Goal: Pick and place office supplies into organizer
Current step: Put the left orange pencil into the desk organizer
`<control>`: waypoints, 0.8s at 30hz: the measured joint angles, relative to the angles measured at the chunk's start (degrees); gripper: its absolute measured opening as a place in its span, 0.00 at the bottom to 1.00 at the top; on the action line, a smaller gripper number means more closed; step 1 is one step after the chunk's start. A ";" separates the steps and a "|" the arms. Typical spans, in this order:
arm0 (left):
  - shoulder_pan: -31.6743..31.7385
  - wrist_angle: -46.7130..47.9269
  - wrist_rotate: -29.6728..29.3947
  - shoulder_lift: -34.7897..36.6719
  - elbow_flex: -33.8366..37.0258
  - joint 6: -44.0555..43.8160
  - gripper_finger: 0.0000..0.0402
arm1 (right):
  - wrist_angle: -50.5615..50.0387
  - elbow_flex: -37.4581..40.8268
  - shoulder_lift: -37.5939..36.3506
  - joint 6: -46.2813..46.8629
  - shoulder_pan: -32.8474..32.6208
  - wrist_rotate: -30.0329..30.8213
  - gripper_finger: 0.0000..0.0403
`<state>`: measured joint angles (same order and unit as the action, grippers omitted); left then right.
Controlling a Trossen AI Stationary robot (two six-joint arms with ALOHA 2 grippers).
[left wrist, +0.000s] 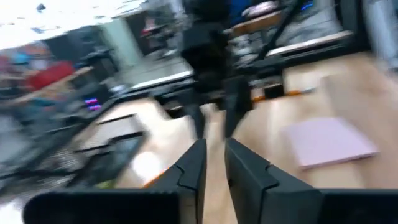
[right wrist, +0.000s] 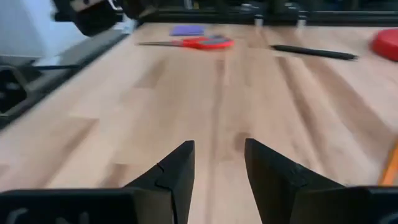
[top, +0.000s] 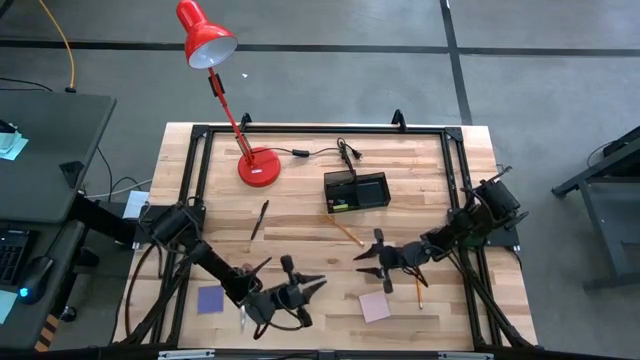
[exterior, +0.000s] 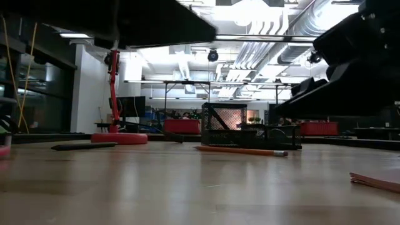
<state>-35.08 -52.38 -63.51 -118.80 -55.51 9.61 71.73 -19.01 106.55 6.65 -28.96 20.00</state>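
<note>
The black organizer [top: 357, 190] stands right of the table's middle, toward the far side, and shows in the low view [exterior: 222, 124] too. An orange pencil [top: 345, 232] lies just in front of it, and a black pen [top: 259, 218] lies to its left. A pink pad [top: 375, 306] and a second pencil [top: 420, 292] lie near the front edge. The purple pad [top: 210, 298] lies at the front left, with red-handled scissors [right wrist: 199, 42] beside it. My left gripper [top: 318, 285] stands nearly closed above the table left of the pink pad [left wrist: 326, 142]. My right gripper [top: 362, 256] faces it, open and empty [right wrist: 217, 165].
A red desk lamp stands with its round base [top: 258, 167] at the far left, its cord running toward the organizer. A black frame [top: 320, 130] borders the tabletop. Bare wood lies between the two grippers and in front of my right gripper.
</note>
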 joint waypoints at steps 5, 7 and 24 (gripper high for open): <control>-6.61 5.57 -21.15 1.52 -0.02 -1.38 0.16 | 0.08 1.70 -0.01 1.40 -0.01 1.83 0.33; -8.58 5.56 -25.70 1.54 -0.02 -1.53 0.15 | 0.12 2.25 -0.01 2.11 0.01 5.25 0.33; -7.64 5.86 -9.87 1.54 -0.02 -5.82 0.12 | -6.86 2.07 -0.01 19.17 4.31 14.95 0.33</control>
<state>-42.72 -46.52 -73.38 -117.25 -55.53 3.79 64.87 -16.94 106.54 25.81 -24.64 34.94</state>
